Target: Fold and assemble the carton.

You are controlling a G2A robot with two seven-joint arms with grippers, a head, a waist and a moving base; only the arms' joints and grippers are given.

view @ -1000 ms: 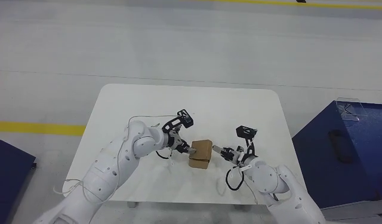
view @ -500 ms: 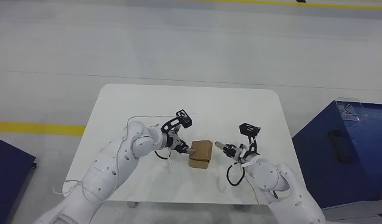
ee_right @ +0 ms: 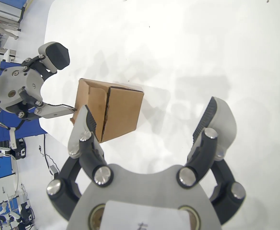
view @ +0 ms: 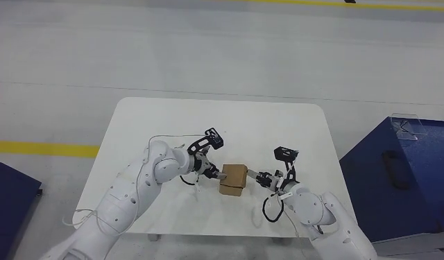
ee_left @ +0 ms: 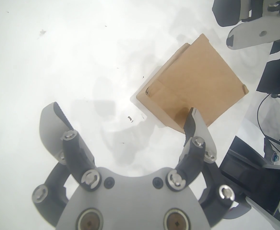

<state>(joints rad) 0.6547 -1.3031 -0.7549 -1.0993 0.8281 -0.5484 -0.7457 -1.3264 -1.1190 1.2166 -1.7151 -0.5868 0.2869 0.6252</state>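
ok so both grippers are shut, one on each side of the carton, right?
No, both are open: the wrist views show the left gripper and right gripper with fingers spread. They do sit one on each side of the carton.

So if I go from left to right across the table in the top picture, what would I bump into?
left gripper → carton → right gripper
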